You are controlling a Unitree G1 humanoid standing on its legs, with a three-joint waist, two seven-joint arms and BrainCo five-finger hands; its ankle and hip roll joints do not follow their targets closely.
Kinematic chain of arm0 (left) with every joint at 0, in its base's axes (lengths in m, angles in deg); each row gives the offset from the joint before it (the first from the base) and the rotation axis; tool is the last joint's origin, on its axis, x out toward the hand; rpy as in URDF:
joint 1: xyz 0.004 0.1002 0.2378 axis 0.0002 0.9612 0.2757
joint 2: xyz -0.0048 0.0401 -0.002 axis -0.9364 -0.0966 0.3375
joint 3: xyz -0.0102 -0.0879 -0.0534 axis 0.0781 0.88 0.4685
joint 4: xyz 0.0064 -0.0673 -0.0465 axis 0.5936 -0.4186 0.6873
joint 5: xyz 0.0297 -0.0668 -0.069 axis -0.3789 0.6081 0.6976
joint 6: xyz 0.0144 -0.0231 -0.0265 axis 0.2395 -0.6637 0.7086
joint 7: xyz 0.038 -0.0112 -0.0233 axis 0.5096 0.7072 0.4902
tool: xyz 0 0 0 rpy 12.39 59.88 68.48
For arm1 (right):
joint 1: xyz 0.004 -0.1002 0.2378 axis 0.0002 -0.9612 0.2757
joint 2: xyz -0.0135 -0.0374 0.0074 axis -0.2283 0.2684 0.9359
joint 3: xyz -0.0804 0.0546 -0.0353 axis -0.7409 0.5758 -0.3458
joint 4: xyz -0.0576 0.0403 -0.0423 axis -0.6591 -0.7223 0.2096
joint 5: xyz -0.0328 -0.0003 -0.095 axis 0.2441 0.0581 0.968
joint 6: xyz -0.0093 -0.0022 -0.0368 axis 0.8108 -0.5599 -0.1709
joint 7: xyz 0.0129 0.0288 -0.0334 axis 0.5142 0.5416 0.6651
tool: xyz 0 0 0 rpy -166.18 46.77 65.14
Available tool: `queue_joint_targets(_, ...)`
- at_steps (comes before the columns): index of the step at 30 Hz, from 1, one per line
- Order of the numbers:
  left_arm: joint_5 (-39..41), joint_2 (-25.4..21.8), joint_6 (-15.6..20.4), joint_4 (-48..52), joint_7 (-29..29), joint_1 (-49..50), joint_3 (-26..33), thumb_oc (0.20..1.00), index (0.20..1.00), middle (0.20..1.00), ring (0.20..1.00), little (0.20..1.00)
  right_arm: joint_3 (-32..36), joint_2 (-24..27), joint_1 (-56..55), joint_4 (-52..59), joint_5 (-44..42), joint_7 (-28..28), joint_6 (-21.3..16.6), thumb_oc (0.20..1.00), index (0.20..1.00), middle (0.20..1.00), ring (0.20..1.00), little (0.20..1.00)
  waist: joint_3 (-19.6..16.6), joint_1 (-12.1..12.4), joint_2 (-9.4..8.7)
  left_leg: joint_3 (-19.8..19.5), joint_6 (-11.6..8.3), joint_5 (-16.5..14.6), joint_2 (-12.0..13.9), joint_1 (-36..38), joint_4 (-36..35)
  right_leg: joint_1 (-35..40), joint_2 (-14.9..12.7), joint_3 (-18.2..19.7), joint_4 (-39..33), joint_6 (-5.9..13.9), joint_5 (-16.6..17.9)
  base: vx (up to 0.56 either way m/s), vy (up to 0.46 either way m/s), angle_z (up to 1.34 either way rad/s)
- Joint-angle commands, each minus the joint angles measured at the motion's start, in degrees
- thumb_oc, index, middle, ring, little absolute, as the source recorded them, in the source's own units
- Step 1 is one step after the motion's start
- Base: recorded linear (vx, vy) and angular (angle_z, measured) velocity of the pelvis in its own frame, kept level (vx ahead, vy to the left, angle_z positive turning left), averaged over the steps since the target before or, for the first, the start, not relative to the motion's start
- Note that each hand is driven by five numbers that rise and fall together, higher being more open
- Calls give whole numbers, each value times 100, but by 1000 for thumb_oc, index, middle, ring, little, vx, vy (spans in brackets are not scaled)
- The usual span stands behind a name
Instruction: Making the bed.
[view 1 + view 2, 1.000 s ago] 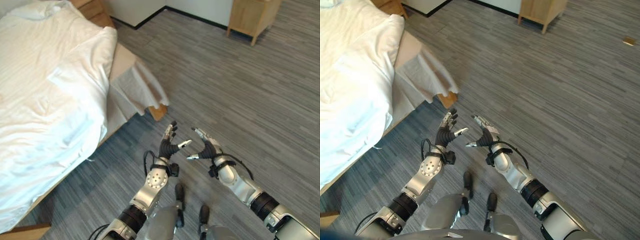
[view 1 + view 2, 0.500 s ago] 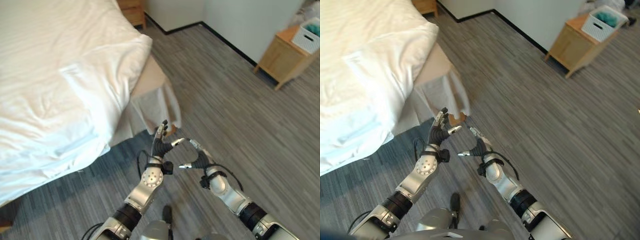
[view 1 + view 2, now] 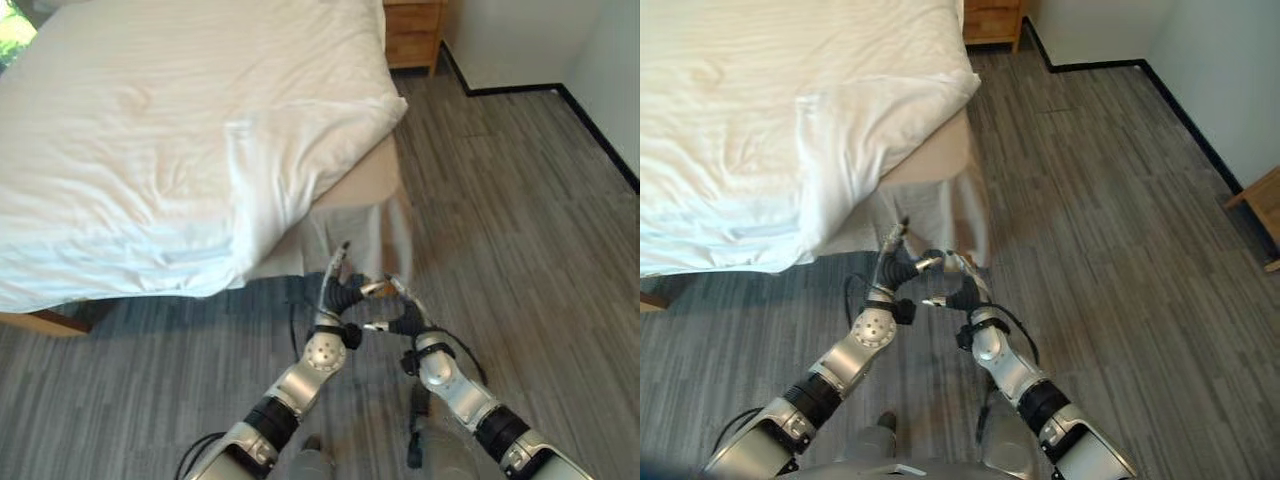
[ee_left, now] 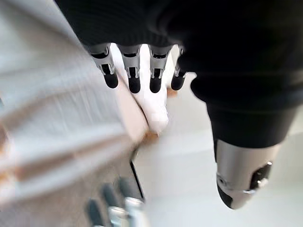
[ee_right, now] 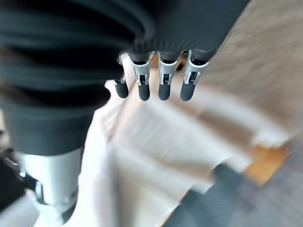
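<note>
Hands up front, both of them raised side by side over the grey plank floor [image 3: 520, 230], just short of the bed's corner. Left hand [image 3: 338, 292] has its fingers straight and spread, thumb out, nothing in it; its wrist view confirms that, a row of dark fingertips [image 4: 134, 85] extended with the thumb well apart. Right hand [image 3: 398, 310] is likewise open and holding nothing, fingers reaching forward in its wrist view [image 5: 151, 87] toward pale cloth beyond.

White duvet [image 3: 170, 140] lies rumpled across the bed, one corner folded over near the edge, and it hangs past the mattress on the near side. Beige bed skirt [image 3: 360, 215] drops from the corner right ahead of the hands, close but not touched. Left eye view catches a wooden nightstand [image 3: 412, 32] by the wall; right eye view adds the corner of another wooden piece [image 3: 1262, 205] off to the right
</note>
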Motion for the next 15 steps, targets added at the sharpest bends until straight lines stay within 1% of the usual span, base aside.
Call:
queue_joint_targets(1, -32, 29, 396, 142, 67, -355, -104, 1000, 1000, 1000, 1000, 1000, 21, -361, 158, 302, 22, 240, -245, 1000, 1000, 1000, 1000, 1000, -105, 3, -72, 1, 194, -316, -410, 1020, -898, -378, -544, 558, -797, 760, 332, 538, -309, 5)
queue_joint_targets(2, 107, 36, 480, 145, 39, -169, -63, 1000, 1000, 1000, 1000, 1000, 0, -290, 53, 301, 57, 224, -287, 1000, 1000, 1000, 1000, 1000, -245, -82, -75, 73, 64, -355, -170, 1202, -745, -220, -441, 605, -783, 742, 403, 460, -290, -17)
queue_joint_targets(3, 172, 28, 513, 132, -10, -60, -14, 1000, 1000, 1000, 1000, 1000, -19, -213, 1, 255, 132, 215, -297, 1000, 1000, 1000, 1000, 1000, -325, -95, -76, 76, -34, -159, -102, 1140, -485, -131, -419, 588, -797, 649, 421, 486, -283, -18)
queue_joint_targets(4, 174, 28, 514, 133, -12, -52, -13, 1000, 1000, 1000, 1000, 1000, -24, -213, -5, 253, 133, 215, -297, 1000, 1000, 1000, 1000, 1000, -335, -84, -22, 105, -28, -217, -46, 1166, -473, -109, -362, 576, -796, 653, 375, 295, -163, -2)
queue_joint_targets(5, 354, 24, 615, 113, -56, 73, 76, 1000, 1000, 1000, 1000, 1000, 3, -145, -35, 200, 214, 205, -307, 1000, 1000, 1000, 1000, 1000, -373, -52, 54, 170, -196, 189, 16, 950, 71, 91, -273, 492, -797, 539, 335, 219, -214, 6)
queue_joint_targets(6, 419, -45, 673, 208, -122, 194, 93, 1000, 1000, 1000, 1000, 1000, 85, 52, -74, 224, 301, 222, -284, 1000, 1000, 1000, 1000, 1000, -199, 87, -20, 316, -392, 1087, -144, -18, 1615, 477, -345, 404, -797, 295, 229, 292, -324, 12)
queue_joint_targets(7, 499, -358, 693, 335, -369, 286, 425, 1000, 1000, 1000, 1000, 1000, 1104, 1571, -174, 482, -1081, -966, -364, 1000, 1000, 1000, 1000, 1000, -194, 43, -121, 606, -260, 1226, -19, -325, 2105, 644, -307, 332, -797, 219, 68, 148, -245, 13)
queue_joint_targets(8, 501, -343, 688, 338, -372, 279, 415, 1000, 1000, 1000, 1000, 1000, 1127, 1602, -192, 514, -1099, -990, -343, 1000, 1000, 1000, 1000, 1000, -204, 48, -119, 598, -258, 1241, -37, -350, 2107, 626, -324, 328, -797, 220, 77, 241, -319, 18)
queue_joint_targets(9, 496, -339, 669, 553, -332, 313, 442, 1000, 1000, 1000, 1000, 1000, 702, 1228, -208, 950, -407, -434, -399, 1000, 1000, 1000, 1000, 1000, 40, 178, -288, 1302, -78, 1127, 94, -867, 2842, 910, -409, 249, -797, 78, -80, 184, -254, 12)
queue_joint_targets(10, 445, -351, 642, 644, -334, 351, 460, 1000, 1000, 1000, 1000, 1000, 698, 1205, -210, 1057, -248, -329, -423, 1000, 1000, 1000, 1000, 1000, 123, 262, -300, 1533, -68, 1002, 159, -1165, 2895, 955, -448, 201, -797, 55, -191, 275, -298, 2)
queue_joint_targets(11, 422, -328, 611, 678, -333, 357, 489, 1000, 1000, 1000, 1000, 1000, 719, 1169, -192, 1079, -192, -273, -392, 1000, 1000, 1000, 1000, 1000, 167, 343, -300, 1769, -37, 857, 166, -1398, 2738, 1044, -427, 157, -797, 41, -310, 231, -112, -6)
queue_joint_targets(12, 394, -311, 588, 730, -337, 372, 492, 1000, 1000, 1000, 1000, 1000, 753, 1125, -179, 1091, -154, -222, -363, 1000, 1000, 1000, 1000, 1000, 190, 422, -300, 1959, -18, 729, 120, -1566, 2566, 1142, -418, 98, -797, 42, -436, 313, -99, 11)
queue_joint_targets(13, 385, -316, 583, 786, -347, 416, 526, 1000, 1000, 1000, 1000, 1000, 795, 1080, -212, 1099, -184, -176, -374, 1000, 1000, 1000, 1000, 1000, 192, 469, -296, 2186, 54, 630, -13, -1692, 2200, 1204, -396, 43, -797, 39, -561, 335, -61, 22)
queue_joint_targets(14, 393, -321, 578, 838, -384, 472, 558, 1000, 1000, 1000, 1000, 1000, 841, 1035, -257, 1147, -241, -161, -398, 1000, 1000, 1000, 1000, 1000, 166, 467, -262, 2428, 128, 552, -118, -1778, 1793, 1244, -332, -4, -797, 48, -677, 368, -10, 41)
queue_joint_targets(15, 396, -322, 562, 867, -414, 568, 588, 1000, 1000, 1000, 1000, 1000, 847, 945, -300, 1113, -300, -139, -407, 1000, 1000, 1000, 1000, 1000, 132, 498, -181, 2770, 164, 718, -245, -1854, 1316, 1330, -222, -66, -797, 55, -830, 355, 46, 46)
